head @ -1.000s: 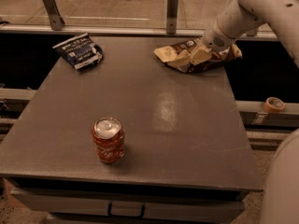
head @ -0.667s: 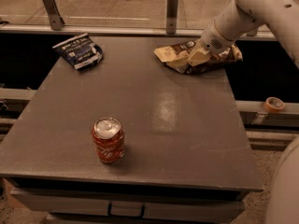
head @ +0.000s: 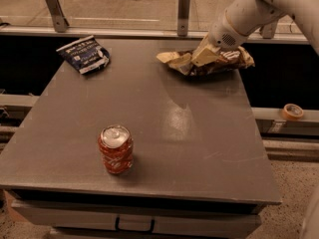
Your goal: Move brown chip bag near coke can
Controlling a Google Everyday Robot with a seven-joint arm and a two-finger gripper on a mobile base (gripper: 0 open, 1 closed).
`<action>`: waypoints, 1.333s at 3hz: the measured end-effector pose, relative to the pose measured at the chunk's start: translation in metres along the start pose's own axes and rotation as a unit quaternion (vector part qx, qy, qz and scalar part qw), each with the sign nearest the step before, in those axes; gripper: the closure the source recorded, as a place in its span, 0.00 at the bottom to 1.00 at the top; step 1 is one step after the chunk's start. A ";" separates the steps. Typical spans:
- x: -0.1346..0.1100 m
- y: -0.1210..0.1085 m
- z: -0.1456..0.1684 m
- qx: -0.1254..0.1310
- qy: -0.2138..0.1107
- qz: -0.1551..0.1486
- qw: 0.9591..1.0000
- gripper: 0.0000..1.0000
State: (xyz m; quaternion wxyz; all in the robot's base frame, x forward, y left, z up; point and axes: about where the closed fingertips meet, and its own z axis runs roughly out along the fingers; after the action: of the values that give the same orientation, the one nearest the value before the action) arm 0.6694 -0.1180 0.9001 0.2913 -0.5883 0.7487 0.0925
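The brown chip bag (head: pixel 230 61) lies at the far right of the grey table (head: pixel 199 148), crinkled, with a cream end pointing left. My gripper (head: pixel 203 58) comes down from the upper right on the white arm and is shut on the bag's left-middle part. The bag looks slightly raised at the grasp. The coke can (head: pixel 115 149) stands upright near the front left of the table, red with a silver top, well apart from the bag.
A smaller dark blue bag (head: pixel 84 54) lies at the far left corner. A roll of tape (head: pixel 292 111) sits on a ledge to the right of the table. A rail with metal posts (head: pixel 183 9) runs behind the table.
The gripper and the brown chip bag have shifted slightly to the left. The can and the blue bag have not moved.
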 end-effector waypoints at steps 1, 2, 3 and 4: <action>-0.040 0.042 -0.031 -0.037 -0.010 -0.042 0.998 1.00; -0.040 0.042 -0.031 -0.037 -0.010 -0.042 0.998 1.00; -0.034 0.063 -0.029 -0.060 -0.005 -0.057 0.997 1.00; -0.029 0.096 -0.034 -0.086 -0.006 -0.078 0.993 1.00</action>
State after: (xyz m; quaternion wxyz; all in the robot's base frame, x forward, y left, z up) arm 0.5730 -0.0826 0.9241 0.2501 -0.6671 0.6882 0.1373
